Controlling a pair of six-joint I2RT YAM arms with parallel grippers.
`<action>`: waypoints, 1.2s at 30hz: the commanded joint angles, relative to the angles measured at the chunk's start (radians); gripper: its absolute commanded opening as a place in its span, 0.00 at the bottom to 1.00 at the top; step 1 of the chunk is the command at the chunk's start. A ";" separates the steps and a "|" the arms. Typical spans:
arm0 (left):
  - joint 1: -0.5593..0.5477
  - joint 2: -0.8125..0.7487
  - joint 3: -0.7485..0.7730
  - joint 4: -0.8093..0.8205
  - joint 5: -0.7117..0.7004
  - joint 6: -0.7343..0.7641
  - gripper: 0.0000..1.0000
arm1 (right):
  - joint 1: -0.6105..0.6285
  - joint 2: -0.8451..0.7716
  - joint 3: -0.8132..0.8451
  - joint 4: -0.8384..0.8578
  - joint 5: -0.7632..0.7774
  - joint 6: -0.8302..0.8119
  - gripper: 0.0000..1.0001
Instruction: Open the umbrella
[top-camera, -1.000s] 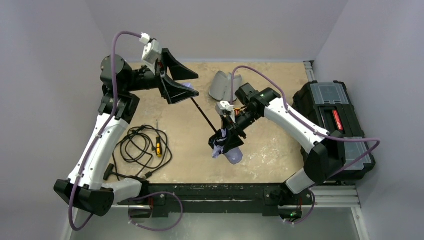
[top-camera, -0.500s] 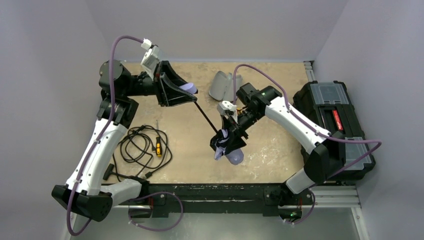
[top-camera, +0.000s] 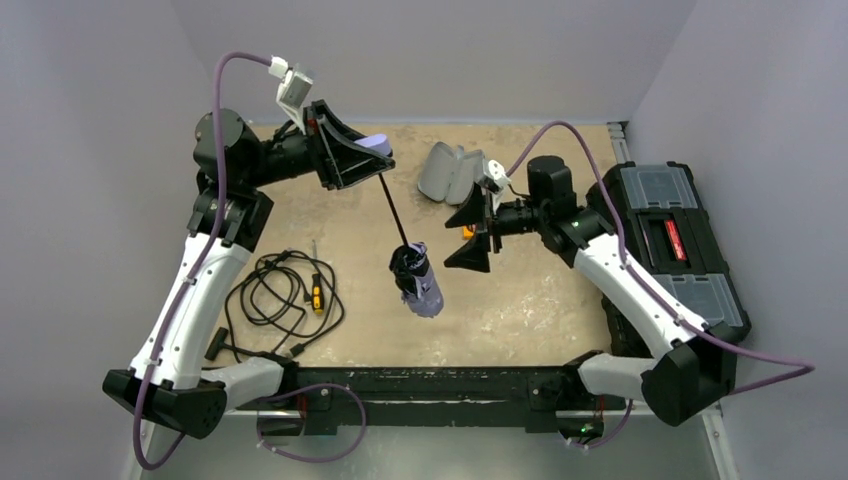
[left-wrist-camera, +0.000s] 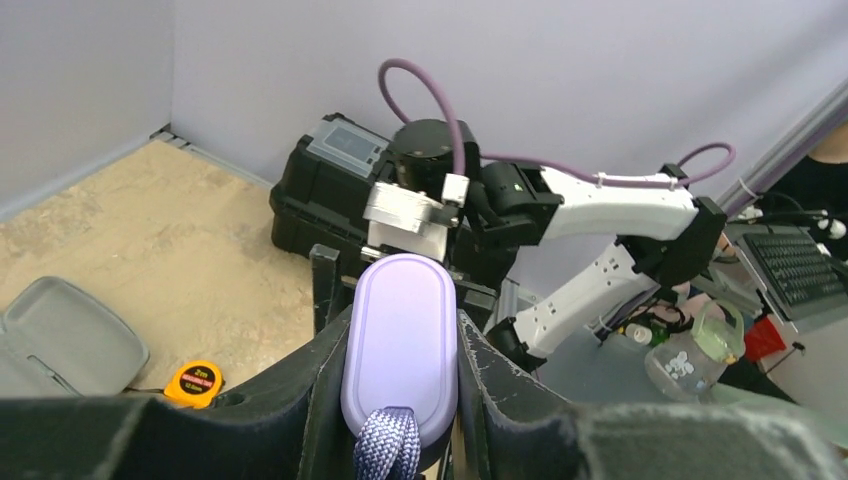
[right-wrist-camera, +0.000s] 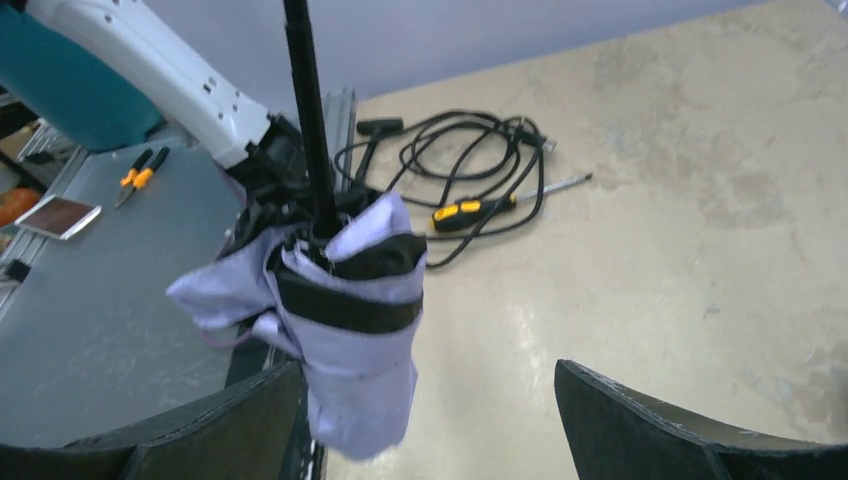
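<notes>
The left gripper (left-wrist-camera: 402, 392) is pinched on the small lavender handle (left-wrist-camera: 400, 352) of the umbrella (top-camera: 417, 283). From those fingers the thin black shaft (top-camera: 394, 212) slants down and away. The folded canopy (right-wrist-camera: 352, 318) bunches at its far end, pale lavender with a black band. Whether its tip touches the table (top-camera: 540, 300) I cannot tell. So the long axis runs crosswise to the left gripper, handle high and canopy low.

The right gripper (top-camera: 470, 236) stands spread wide and holds nothing. The canopy lies out ahead of it, a little toward one finger, near but apart. That makes this arm the closer one to the canopy end. I would guess any push along the shaft falls to it, while the left arm anchors the handle.

A second ago it was the other way round. The right fingers were clamped on the canopy bundle, and the left ones stood open about the handle. Now the left has closed, and the right has let go and drawn back toward the grey case (top-camera: 448, 172). The bundle has swung toward the coiled cable (top-camera: 272, 296). The umbrella is still folded.
</notes>
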 joint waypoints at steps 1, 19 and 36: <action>0.008 0.004 0.073 0.023 -0.098 -0.071 0.00 | 0.033 -0.009 -0.055 0.374 0.090 0.267 0.99; 0.021 0.052 0.142 0.080 -0.211 -0.177 0.00 | 0.219 0.020 -0.212 0.693 0.230 0.377 0.99; -0.157 -0.050 -0.246 0.055 -0.150 -0.040 0.00 | 0.220 0.057 -0.054 0.713 0.155 0.442 0.00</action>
